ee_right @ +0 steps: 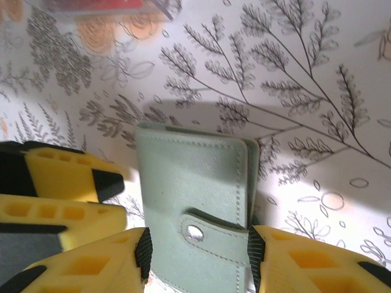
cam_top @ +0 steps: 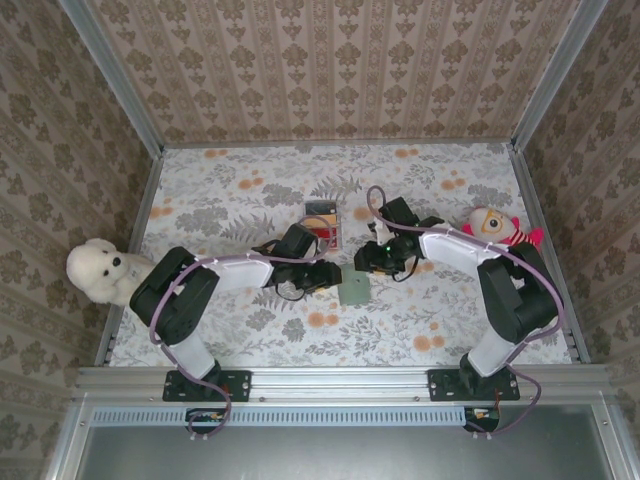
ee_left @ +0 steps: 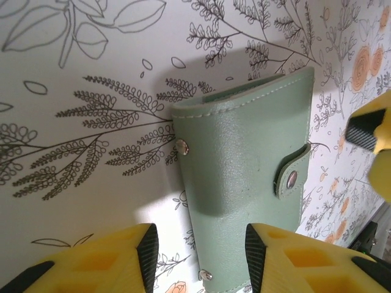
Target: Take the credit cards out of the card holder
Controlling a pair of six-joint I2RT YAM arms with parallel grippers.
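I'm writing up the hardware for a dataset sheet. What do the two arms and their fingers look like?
The left arm and right arm match: white links, bulky black joints, thin purple cables and black base plates. The left arm's fingers and the right arm's fingers are yellow plastic with hollow moulded cells and black tips.

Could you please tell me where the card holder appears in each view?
Top external: card holder just below and right of picture centre.
Left wrist: card holder centre-right.
Right wrist: card holder lower centre.
Shared landmark: its silver snap, in both wrist views.
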